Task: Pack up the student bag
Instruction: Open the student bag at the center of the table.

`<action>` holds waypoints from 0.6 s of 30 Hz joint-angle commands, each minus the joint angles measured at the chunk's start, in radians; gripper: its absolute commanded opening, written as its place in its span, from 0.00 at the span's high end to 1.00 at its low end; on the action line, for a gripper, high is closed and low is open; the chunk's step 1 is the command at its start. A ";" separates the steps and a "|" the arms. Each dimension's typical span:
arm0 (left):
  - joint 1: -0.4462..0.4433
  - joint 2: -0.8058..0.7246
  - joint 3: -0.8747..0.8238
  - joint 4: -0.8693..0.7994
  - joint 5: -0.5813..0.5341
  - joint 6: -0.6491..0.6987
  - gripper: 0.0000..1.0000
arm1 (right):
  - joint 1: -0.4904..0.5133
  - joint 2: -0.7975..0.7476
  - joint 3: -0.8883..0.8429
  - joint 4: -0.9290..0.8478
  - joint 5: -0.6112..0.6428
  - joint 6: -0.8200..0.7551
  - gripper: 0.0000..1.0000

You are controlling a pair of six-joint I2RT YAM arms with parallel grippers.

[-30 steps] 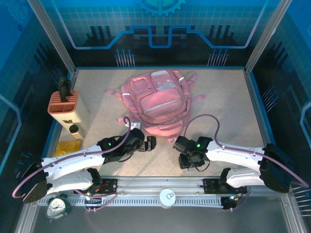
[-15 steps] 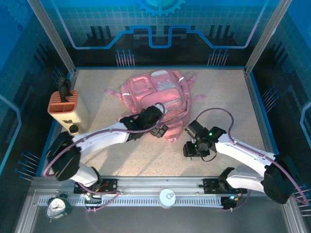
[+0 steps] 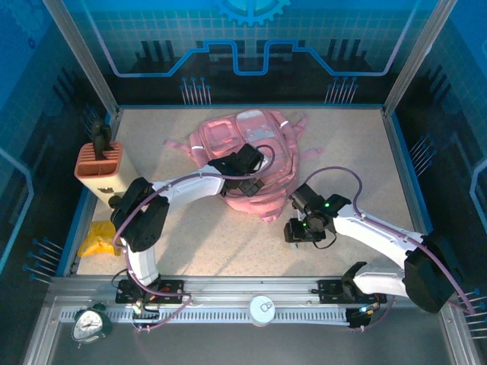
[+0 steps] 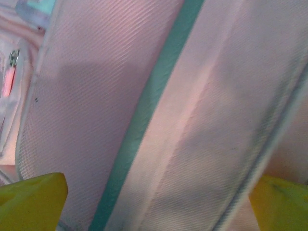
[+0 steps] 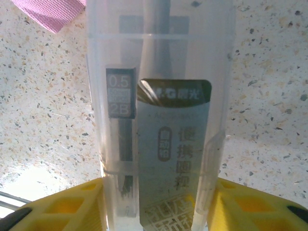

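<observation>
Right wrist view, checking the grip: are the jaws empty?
No, a clear plastic lead case sits held between the two yellow jaws.

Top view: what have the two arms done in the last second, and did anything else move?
The left gripper swung from the near side of the table out over the student bag, where it hangs open. The right gripper, shut on a clear pencil-lead case, edged slightly farther toward the bag. Nothing visibly got picked up or released. The bag and the orange pen holder stayed put.

student bag [image 4: 192,120] blurred, clear case [image 5: 159,120] base cropped
</observation>
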 commanded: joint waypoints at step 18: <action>0.142 -0.068 0.040 -0.026 0.270 -0.012 0.39 | -0.009 -0.004 0.038 -0.005 -0.016 -0.030 0.50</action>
